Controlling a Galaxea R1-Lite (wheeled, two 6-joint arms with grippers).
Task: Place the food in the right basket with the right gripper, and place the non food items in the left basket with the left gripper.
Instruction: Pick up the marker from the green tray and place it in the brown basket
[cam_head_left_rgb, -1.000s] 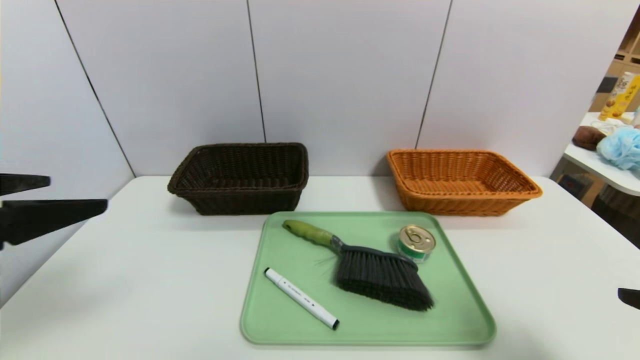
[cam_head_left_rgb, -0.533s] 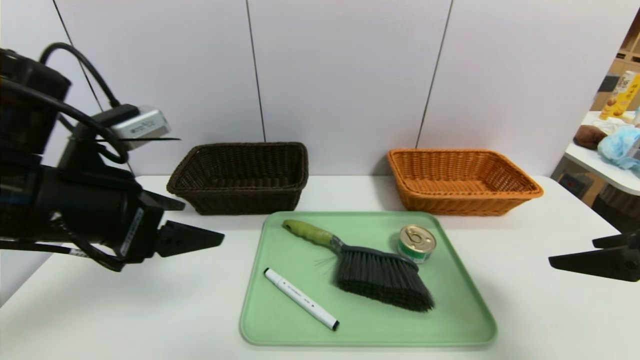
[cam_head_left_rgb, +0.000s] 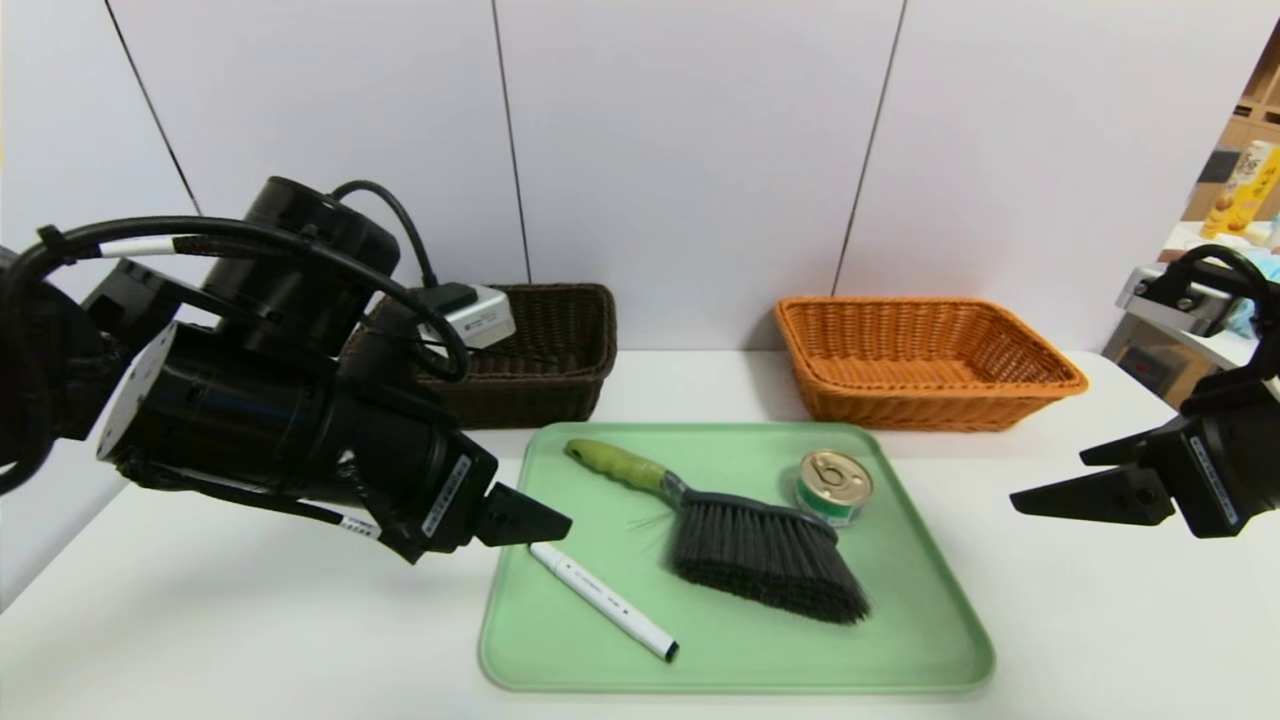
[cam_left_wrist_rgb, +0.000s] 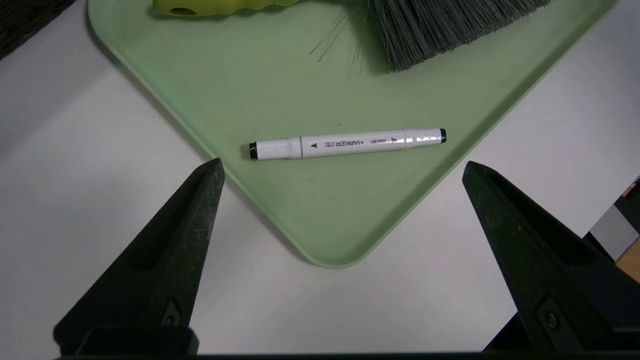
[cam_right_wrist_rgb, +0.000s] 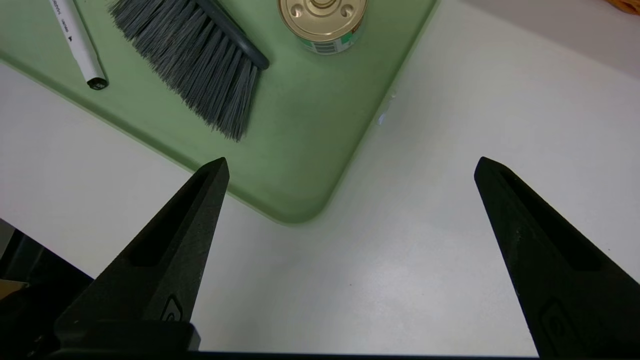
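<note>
A green tray (cam_head_left_rgb: 900, 640) holds the food, a small tin can (cam_head_left_rgb: 833, 485) with a gold lid, plus a brush (cam_head_left_rgb: 760, 555) with a green handle and a white marker (cam_head_left_rgb: 600, 598). My left gripper (cam_head_left_rgb: 545, 520) hovers open at the tray's near left corner, just short of the marker (cam_left_wrist_rgb: 347, 143), with nothing between its fingers (cam_left_wrist_rgb: 180, 240). My right gripper (cam_head_left_rgb: 1047, 482) hangs open over bare table right of the tray, apart from the can (cam_right_wrist_rgb: 322, 20). The dark left basket (cam_head_left_rgb: 560, 340) is partly hidden by the left arm. The orange right basket (cam_head_left_rgb: 920, 360) is empty.
Both baskets stand at the back against the grey wall panels. The white table (cam_head_left_rgb: 1100, 620) runs to a right edge, beyond which another table (cam_head_left_rgb: 1200, 330) carries clutter. The tray's near corner (cam_left_wrist_rgb: 320, 220) lies below my left fingers.
Both arms have swung in from the view's edges toward the tray: the left one to its near left corner, the right one a shorter way inward. Nothing on the tray has moved.
</note>
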